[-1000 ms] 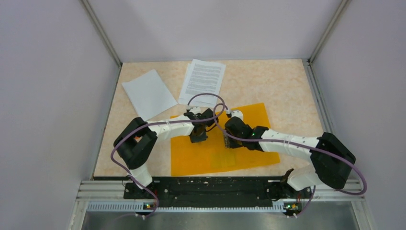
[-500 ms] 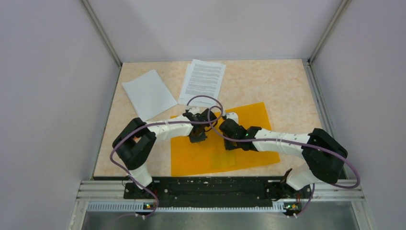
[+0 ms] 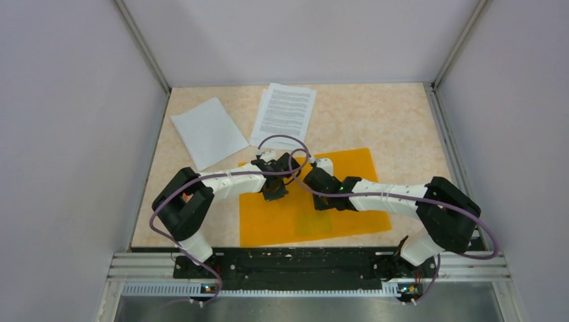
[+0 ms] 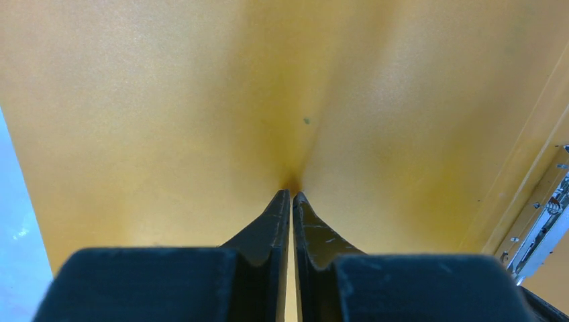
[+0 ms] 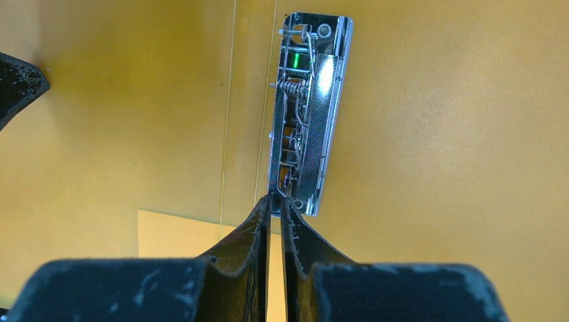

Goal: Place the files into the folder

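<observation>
Both pincers are clenched, tips on the orange folder (image 3: pixel 349 168): the left pincer (image 4: pixel 291 194) dimples its surface, the right pincer (image 5: pixel 275 199) touches the metal clip (image 5: pixel 305 114). Beyond, on the desk (image 3: pixel 389 121), lie the blank sheet (image 3: pixel 209 132) and printed sheet (image 3: pixel 285 113).

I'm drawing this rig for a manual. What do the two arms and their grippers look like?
The left arm and right arm have white tube-like links between chunky black joints. A purple cable loops along each. A small green light glows near the right wrist. The left gripper and right gripper each have two black tapering fingers.
</observation>
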Controlling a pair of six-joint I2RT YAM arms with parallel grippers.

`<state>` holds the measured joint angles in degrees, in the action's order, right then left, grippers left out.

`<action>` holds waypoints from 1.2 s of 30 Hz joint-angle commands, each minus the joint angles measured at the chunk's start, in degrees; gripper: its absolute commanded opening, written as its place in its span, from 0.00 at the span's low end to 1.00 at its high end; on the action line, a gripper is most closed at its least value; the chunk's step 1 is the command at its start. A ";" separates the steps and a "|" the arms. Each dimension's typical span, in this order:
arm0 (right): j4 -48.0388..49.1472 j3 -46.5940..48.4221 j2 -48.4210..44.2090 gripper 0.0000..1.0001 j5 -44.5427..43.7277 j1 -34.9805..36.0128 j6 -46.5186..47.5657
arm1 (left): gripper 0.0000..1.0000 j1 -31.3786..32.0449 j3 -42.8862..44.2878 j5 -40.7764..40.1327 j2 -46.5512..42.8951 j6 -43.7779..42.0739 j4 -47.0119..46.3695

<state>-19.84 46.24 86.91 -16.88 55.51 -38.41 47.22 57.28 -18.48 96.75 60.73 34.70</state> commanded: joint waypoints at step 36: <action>-14.03 -2.25 -1.38 0.08 -13.57 1.80 -10.20 | 0.00 -5.91 -8.82 5.80 4.33 -2.74 0.66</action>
<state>-22.85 46.17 86.89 -25.52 57.74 -48.47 42.26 53.71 -10.94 95.24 59.66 30.59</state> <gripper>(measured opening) 0.074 0.011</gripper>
